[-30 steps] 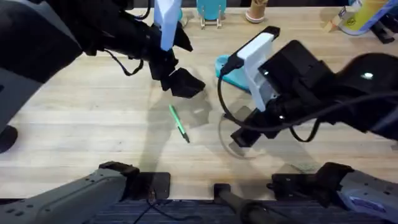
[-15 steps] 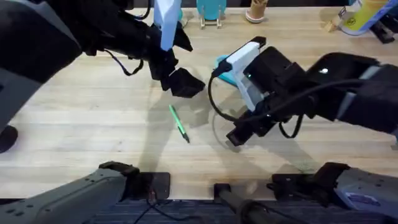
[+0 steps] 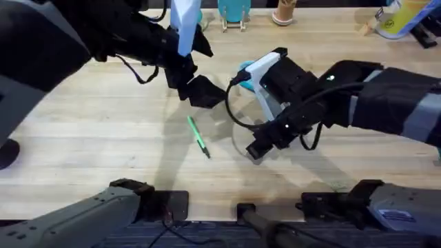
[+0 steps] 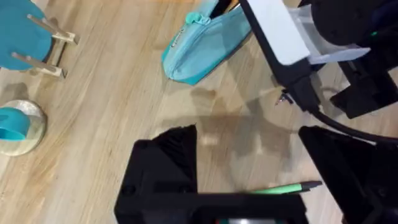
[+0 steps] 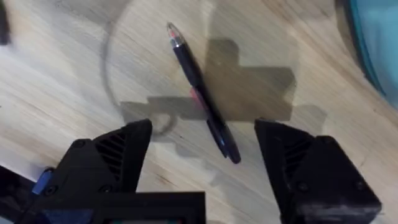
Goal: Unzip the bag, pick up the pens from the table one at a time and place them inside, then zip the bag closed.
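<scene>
The right gripper (image 5: 202, 155) hangs low over the table (image 3: 103, 131) with its blocky black fingers (image 5: 112, 155) spread wide, gripping nothing. Between them, flat on the wood, lies the black pen (image 5: 202, 99), a slim glossy barrel with a reddish band at its middle and a pale tip, set at a slant and touching neither finger. From overhead that arm reaches in across the middle, a white housing and looped black cable on its wrist.

The left gripper (image 4: 249, 180) sits up toward the far side, also open and empty, its two matte black fingers (image 4: 165, 168) standing well apart. The green pen (image 3: 198, 136) lies on the bare planks nearer the arm bases, a thin bright stick with a dark tip, clear of both grippers.

The bag (image 4: 202, 43) is a soft teal fabric pouch, rounded at its end with a small pale label, lying on the table beyond the right arm, which hides much of it from above; whether its zipper is open I cannot tell.

The tabletop is pale butcher-block with long plank grain, and the arms throw soft shadows across it
</scene>
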Controlling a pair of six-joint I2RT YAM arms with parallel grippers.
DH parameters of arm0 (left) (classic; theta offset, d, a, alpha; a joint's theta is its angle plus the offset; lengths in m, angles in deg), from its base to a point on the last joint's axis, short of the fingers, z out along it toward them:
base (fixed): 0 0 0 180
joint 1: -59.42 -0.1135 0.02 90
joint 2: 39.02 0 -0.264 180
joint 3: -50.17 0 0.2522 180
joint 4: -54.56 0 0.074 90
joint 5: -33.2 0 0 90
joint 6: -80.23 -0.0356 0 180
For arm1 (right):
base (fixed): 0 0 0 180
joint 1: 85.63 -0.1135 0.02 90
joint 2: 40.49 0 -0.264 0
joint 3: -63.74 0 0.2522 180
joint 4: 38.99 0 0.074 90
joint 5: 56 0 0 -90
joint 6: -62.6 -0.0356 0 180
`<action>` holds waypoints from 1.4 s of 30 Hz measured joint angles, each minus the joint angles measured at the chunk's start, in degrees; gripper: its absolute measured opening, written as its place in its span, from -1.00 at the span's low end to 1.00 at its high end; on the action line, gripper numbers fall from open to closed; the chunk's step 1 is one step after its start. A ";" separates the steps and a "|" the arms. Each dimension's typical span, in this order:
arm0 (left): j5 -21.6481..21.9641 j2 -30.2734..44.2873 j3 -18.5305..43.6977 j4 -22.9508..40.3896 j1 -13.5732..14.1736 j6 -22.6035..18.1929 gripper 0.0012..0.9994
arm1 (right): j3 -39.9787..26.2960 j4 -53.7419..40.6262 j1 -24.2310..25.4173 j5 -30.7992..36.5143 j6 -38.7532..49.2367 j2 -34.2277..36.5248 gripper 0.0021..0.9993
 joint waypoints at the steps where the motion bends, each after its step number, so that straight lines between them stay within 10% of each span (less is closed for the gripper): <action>1: 0.00 0.00 0.00 0.00 0.00 0.00 0.99 | 0.00 -0.17 0.00 0.01 -0.45 0.02 1.00; 19: 0.00 0.00 0.00 0.02 0.00 0.00 0.99 | -1.03 -1.17 -0.28 2.43 -14.71 3.30 0.91; 33: 0.01 0.00 0.00 0.01 0.00 0.00 0.99 | -1.05 -1.42 -0.22 3.37 -16.24 3.53 -0.62; 42: 0.02 0.00 0.00 0.02 0.00 0.00 0.99 | -1.21 -1.63 -0.22 2.29 -16.25 3.52 -0.92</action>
